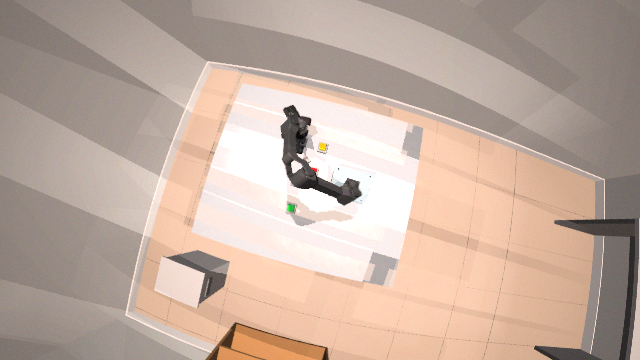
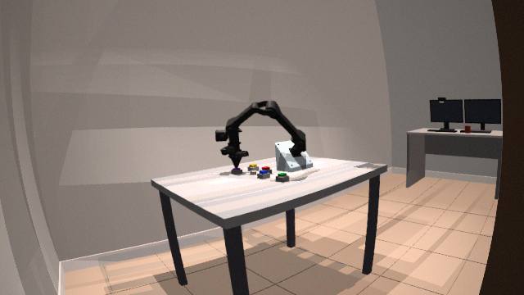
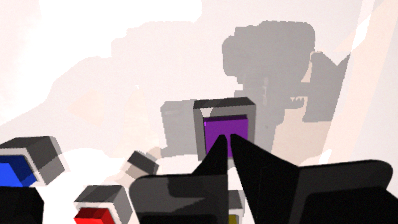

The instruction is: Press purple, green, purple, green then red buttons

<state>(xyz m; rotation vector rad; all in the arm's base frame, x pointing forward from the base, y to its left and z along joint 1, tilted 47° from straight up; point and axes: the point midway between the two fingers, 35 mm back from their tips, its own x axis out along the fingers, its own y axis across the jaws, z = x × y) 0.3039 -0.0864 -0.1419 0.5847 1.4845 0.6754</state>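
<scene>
The purple button [image 3: 226,127] [image 2: 236,170] sits in a grey housing at the far left of the button group on the white table [image 2: 229,197] [image 1: 240,210]. My gripper [image 3: 227,139] [image 2: 236,162] is shut on nothing and points straight down, with its tips right over the purple cap. I cannot tell whether they touch it. The green button [image 1: 291,207] [image 2: 282,175] lies nearest the table's front. The red button [image 2: 266,168] [image 3: 94,216] lies beside the arm. In the overhead view the arm hides the purple button.
A blue button [image 2: 264,172] [image 3: 12,170] and a yellow button [image 1: 323,146] [image 2: 253,165] stand in the same group. A small grey block [image 3: 142,162] lies between the buttons. The arm's pale base mount [image 2: 288,160] stands behind them.
</scene>
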